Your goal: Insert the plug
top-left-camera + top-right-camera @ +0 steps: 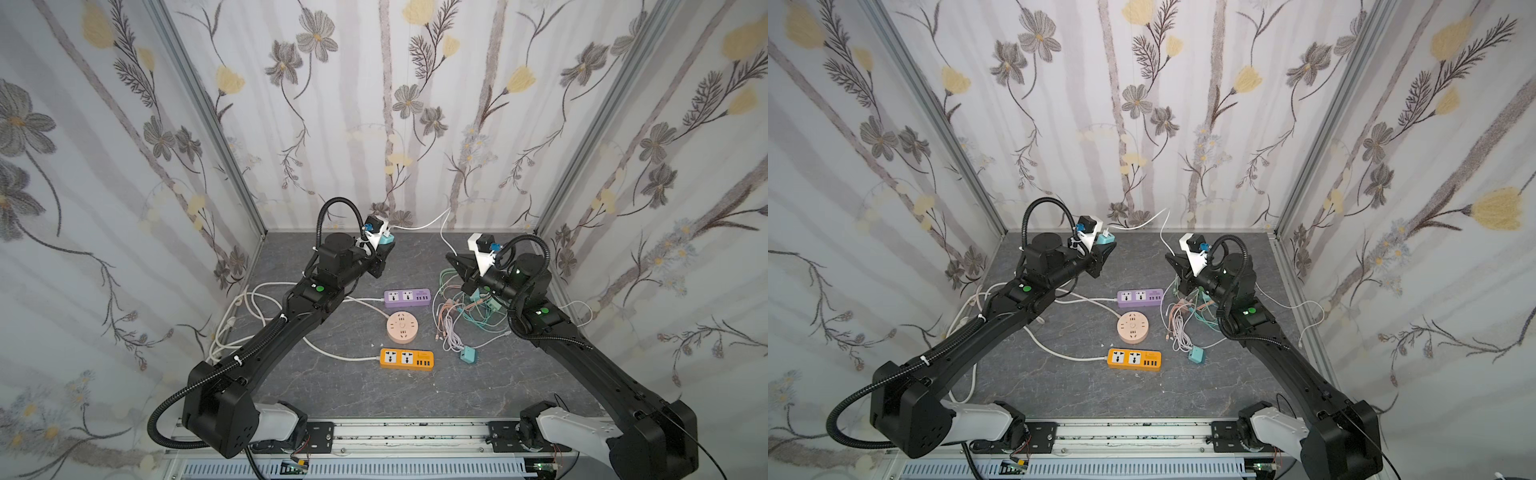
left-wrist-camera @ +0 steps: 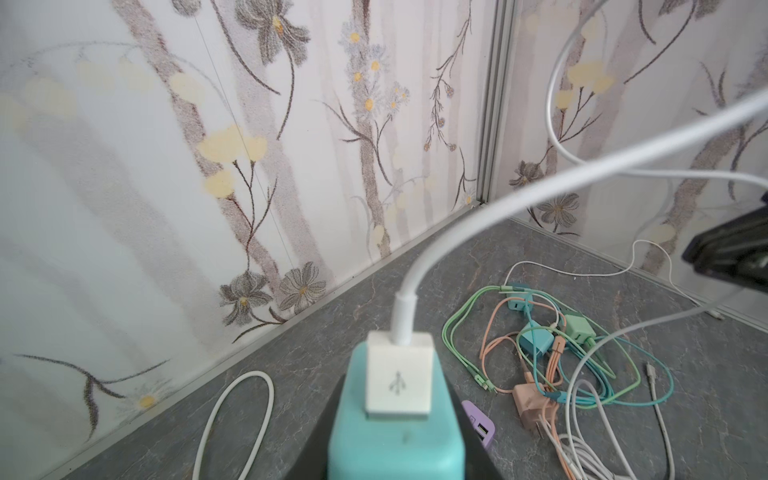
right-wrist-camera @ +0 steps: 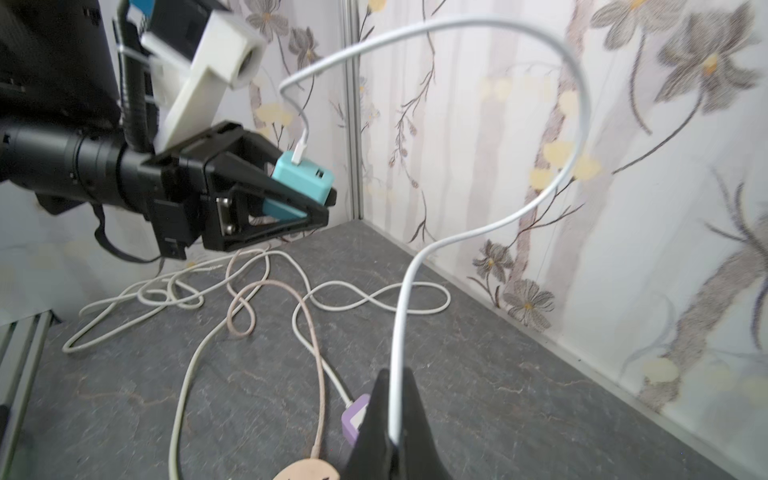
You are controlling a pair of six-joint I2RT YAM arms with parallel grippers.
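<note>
My left gripper (image 1: pixel 388 248) (image 1: pixel 1108 248) is raised near the back wall, shut on a teal charger block (image 2: pixel 395 436) (image 3: pixel 303 176). The plug, a white USB one (image 2: pixel 398 380) (image 3: pixel 298 153), sits in the charger's top face. Its white cable (image 2: pixel 540 187) (image 3: pixel 577 124) arcs through the air to my right gripper (image 3: pixel 395 399) (image 1: pixel 451 257). That gripper is shut on the cable, which runs between its black fingers. The two grippers face each other above the grey table (image 1: pixel 332 386).
On the table lie a purple power strip (image 1: pixel 407 297), a round pink socket (image 1: pixel 402 327) and an orange power strip (image 1: pixel 407 359). A tangle of coloured cables and chargers (image 1: pixel 461 320) lies under the right arm, and a second teal charger (image 1: pixel 469 354) lies nearby. White cords (image 1: pixel 232 320) loop at the left.
</note>
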